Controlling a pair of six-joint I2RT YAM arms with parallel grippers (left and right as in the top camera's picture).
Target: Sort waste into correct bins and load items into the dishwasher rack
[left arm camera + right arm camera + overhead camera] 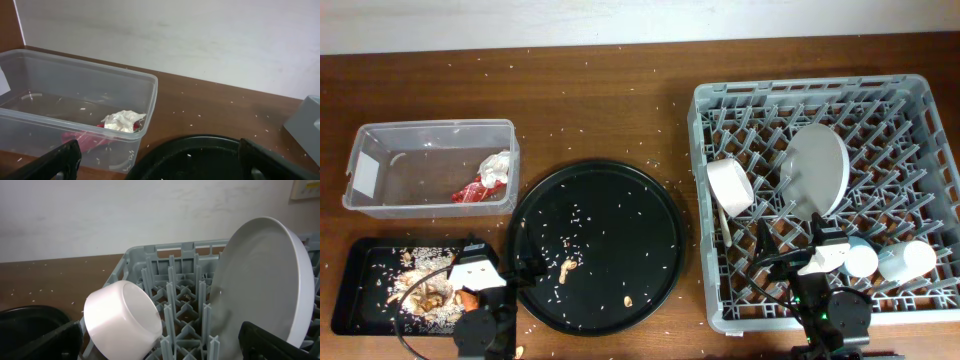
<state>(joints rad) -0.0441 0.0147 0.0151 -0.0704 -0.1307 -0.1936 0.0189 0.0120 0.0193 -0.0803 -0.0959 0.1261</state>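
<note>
The clear tub (430, 128) holds the red wrapper (470, 192) and white tissue (497, 166); both also show in the left wrist view, the tissue (122, 120) above the wrapper (82, 137). The shallow black tray (350, 290) holds food scraps with rice (425, 290) and a bit of orange carrot (470, 297). The grey rack (920, 85) holds the plate (817, 170), upright on edge, the white bowl (730, 186) on its side, a white fork (723, 225) and two small cups (860, 258). My left gripper (485, 262) is open and empty by the black tray. My right gripper (810, 245) is open and empty over the rack's front.
The large round black tray (620, 220) lies between the bins and the rack, with a few scraps and rice grains on it. Rice is scattered over the wooden table. The right wrist view shows the bowl (120, 317) and plate (260, 280) just ahead.
</note>
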